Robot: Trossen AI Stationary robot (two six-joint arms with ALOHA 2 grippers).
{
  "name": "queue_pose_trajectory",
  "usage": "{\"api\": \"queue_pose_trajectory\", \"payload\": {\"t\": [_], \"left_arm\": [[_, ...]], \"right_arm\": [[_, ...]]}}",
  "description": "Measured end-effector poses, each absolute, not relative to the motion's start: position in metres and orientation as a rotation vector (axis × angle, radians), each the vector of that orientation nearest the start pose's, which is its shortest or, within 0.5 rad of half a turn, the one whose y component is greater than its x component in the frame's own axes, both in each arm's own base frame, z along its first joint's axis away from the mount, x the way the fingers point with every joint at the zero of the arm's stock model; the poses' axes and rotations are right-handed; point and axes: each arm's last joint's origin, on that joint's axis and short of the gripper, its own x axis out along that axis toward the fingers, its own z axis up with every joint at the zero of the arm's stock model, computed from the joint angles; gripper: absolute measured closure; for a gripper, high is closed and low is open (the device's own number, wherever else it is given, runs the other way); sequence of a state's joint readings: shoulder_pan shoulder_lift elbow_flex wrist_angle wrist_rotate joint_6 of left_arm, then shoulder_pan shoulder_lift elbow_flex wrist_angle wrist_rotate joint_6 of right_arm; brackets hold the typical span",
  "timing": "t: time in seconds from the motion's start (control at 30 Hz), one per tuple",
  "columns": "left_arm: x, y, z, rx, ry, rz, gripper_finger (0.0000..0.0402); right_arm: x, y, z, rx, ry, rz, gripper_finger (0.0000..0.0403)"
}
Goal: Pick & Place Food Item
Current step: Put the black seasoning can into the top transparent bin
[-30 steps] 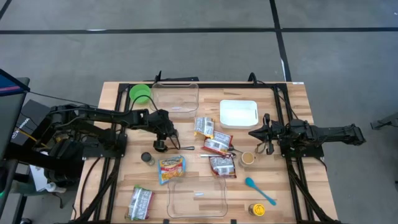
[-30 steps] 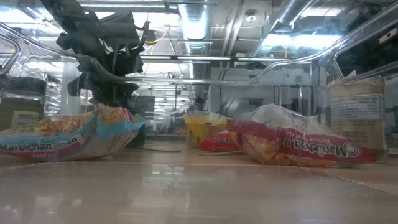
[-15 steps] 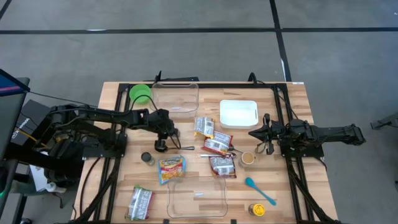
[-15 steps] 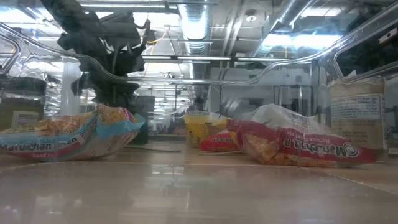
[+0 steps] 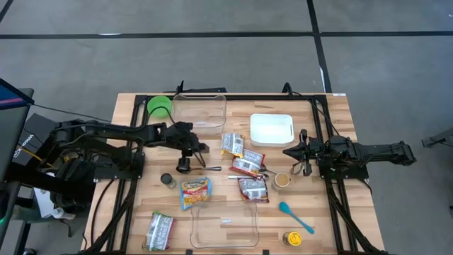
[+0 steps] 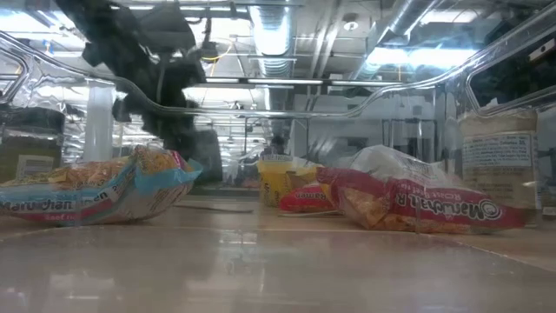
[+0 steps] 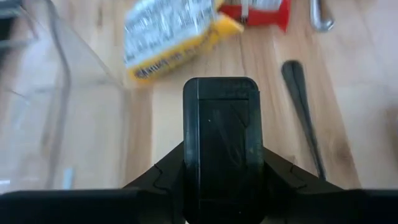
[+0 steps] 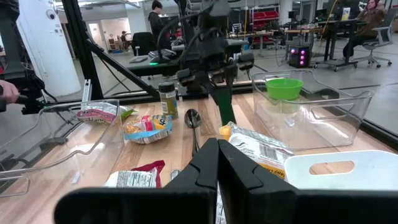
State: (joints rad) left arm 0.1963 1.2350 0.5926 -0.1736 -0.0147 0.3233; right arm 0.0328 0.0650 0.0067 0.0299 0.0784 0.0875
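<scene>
I see my left gripper (image 5: pixel 185 164) mid-worktop over a spoon (image 5: pixel 202 168), jaw state unclear; my right gripper (image 5: pixel 289 151), pressed together, waits near the right edge

Bowl (image 5: pixel 159 106) sits at the bench's (image 5: pixel 333 219) far left corner beside a bin (image 5: pixel 199 110); tray (image 5: pixel 271 128) lies right of it; packets (image 5: pixel 241 159) cluster mid-bench.

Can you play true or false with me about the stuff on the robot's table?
1. The green bowl sits near a corner of the table. True.
2. The blue spoon lies inside the white tray. False: it lies on the bare wood, and nothing is in the tray.
3. The right gripper is shut with nothing in it. True.
4. Every noodle packet is in a clear bin. False: several lie on the wood, like the yellow packet.
</scene>
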Motion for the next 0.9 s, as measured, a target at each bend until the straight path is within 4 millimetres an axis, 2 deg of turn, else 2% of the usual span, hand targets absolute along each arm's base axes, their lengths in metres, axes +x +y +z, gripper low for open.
{"api": "queue_pose_trajectory", "payload": {"t": [0.2, 0.37, 0.53, 0.63, 0.73, 0.9], "left_arm": [[0.214, 0.043, 0.219, 0.214, 0.638, 0.113, 0.0270], [0.199, 0.041, 0.254, 0.241, 0.409, 0.155, 0.0282], [0.183, 0.043, 0.283, 0.269, 0.208, 0.217, 0.0273], [0.176, 0.047, 0.294, 0.301, 0.131, 0.257, 0.0264], [0.172, 0.054, 0.300, 0.308, 0.078, 0.308, 0.0273], [0.169, 0.069, 0.302, 0.312, 0.061, 0.399, 0.0282]], "right_arm": [[0.101, 0.001, 0.164, 0.086, 0.026, -0.047, 0.0403], [0.101, 0.001, 0.163, 0.086, 0.027, -0.047, 0.0403], [0.101, 0.001, 0.163, 0.086, 0.028, -0.047, 0.0403], [0.101, 0.001, 0.163, 0.086, 0.028, -0.048, 0.0403], [0.101, 0.001, 0.163, 0.086, 0.027, -0.047, 0.0403], [0.101, 0.001, 0.163, 0.086, 0.027, -0.047, 0.0403]]}}
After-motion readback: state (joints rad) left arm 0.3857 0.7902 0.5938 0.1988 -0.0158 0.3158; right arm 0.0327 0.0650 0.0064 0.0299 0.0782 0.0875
